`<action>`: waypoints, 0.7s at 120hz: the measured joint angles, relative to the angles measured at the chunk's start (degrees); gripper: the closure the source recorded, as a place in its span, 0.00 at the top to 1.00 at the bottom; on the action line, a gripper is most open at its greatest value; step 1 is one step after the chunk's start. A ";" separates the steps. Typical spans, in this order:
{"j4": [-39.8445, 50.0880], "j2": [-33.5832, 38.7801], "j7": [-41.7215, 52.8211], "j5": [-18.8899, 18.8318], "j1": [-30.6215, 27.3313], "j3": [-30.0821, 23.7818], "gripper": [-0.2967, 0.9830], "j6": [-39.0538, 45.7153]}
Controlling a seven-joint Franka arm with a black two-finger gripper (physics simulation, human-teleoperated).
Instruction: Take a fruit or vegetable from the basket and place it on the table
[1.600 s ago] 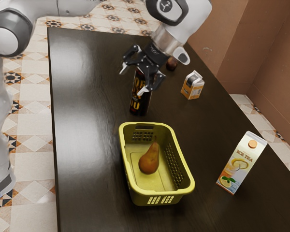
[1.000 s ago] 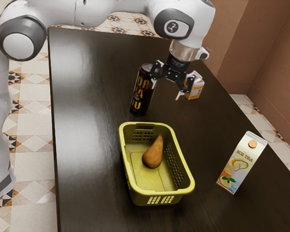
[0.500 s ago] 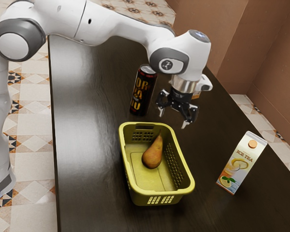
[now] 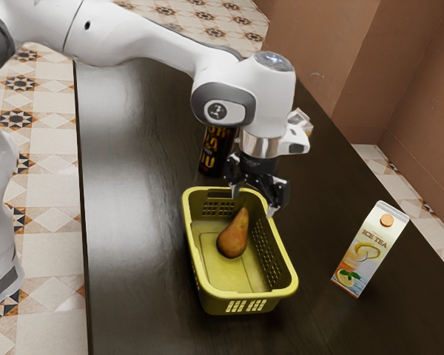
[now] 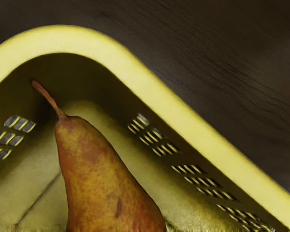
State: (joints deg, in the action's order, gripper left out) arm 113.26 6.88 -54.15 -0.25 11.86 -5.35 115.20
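Exterior view: jaws spread wide; the pear point(image 4: 234, 235) apart, in the basket point(image 4: 290, 277).

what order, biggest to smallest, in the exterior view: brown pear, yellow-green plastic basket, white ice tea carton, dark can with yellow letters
1. Basket
2. Carton
3. Pear and can, unranked: their visible parts look about alike, and the arm hides the can's top

Dark can point(image 4: 216, 151), upright, partly hidden | ICE TEA carton point(image 4: 366, 255), upright, orange cap point(image 4: 386, 220) | small carton point(image 4: 302, 119), mostly hidden | patterned tile floor point(image 4: 50, 222) | brown wall point(image 4: 422, 89)
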 joint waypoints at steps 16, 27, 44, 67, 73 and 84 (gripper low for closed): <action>0.88 0.31 -2.51 1.01 -0.96 -0.10 0.77 0.62; 1.60 0.14 -6.09 1.51 -2.27 -0.01 0.77 0.84; 3.42 -0.13 -11.25 2.08 -3.78 0.04 0.77 1.04; 3.84 -1.99 -16.55 2.08 -3.31 -0.18 0.77 1.96; 3.84 -2.37 -17.66 2.03 -3.58 -0.19 0.77 2.30; 3.77 -3.62 -19.37 2.05 -3.72 -0.16 0.77 3.01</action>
State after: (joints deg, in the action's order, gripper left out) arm 117.03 3.25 -73.52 1.80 8.14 -5.51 118.21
